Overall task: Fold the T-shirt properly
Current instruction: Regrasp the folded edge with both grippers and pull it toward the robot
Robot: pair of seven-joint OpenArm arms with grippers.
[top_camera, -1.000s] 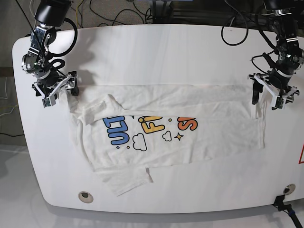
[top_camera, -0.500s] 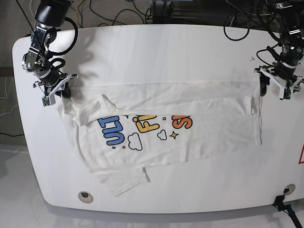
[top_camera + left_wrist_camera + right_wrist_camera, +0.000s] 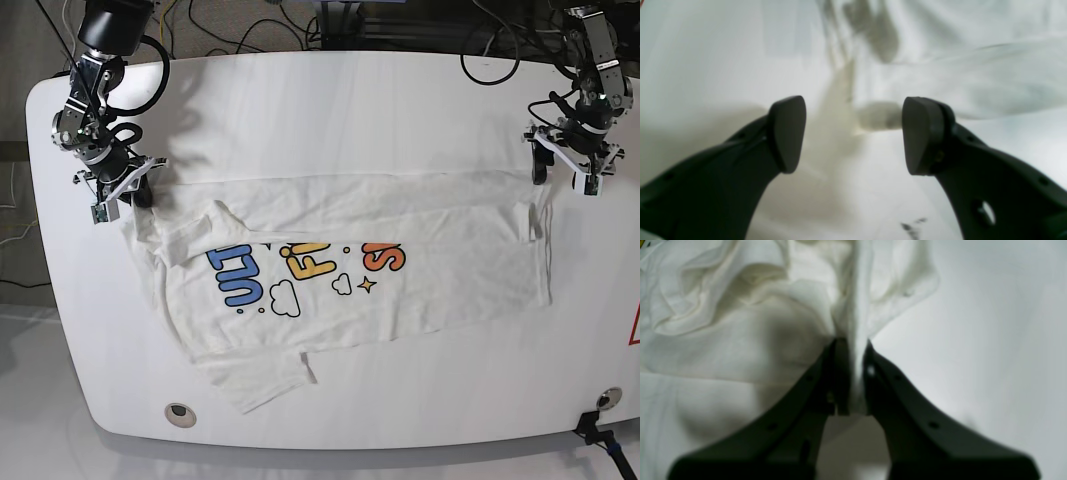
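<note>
- Nearest the front edge of the desk (image 3: 400, 420), a short sleeve of the T-shirt (image 3: 350, 285) reached toward the front-left corner, close to a small round fitting (image 3: 178, 411) set into the desk top.
- Across the middle of the desk the T-shirt lay spread sideways, its far part folded over toward the front so that the fold covered the tops of the printed letters; blue, yellow and orange lettering with small clouds and a star showed below the fold.
- Toward the right edge, the hem end of the T-shirt lay flat with a slight wrinkle at its far corner.
- At the left edge, level with the fold, the right claw (image 3: 117, 190) was pinched tight on a bunched ridge of the white cloth (image 3: 773, 323); in the right wrist view the fabric rose straight between the two dark fingers (image 3: 840, 373), which stood nearly together.
- At the right edge, farther back, the left claw (image 3: 567, 166) hung with its fingers (image 3: 786, 133) spread wide and nothing between them; in the left wrist view blurred cloth (image 3: 973, 76) lay beyond the tips, and whether the fingers touched it could not be told.
- Beyond the far edge, dark cables (image 3: 250, 25) trailed behind the desk.
</note>
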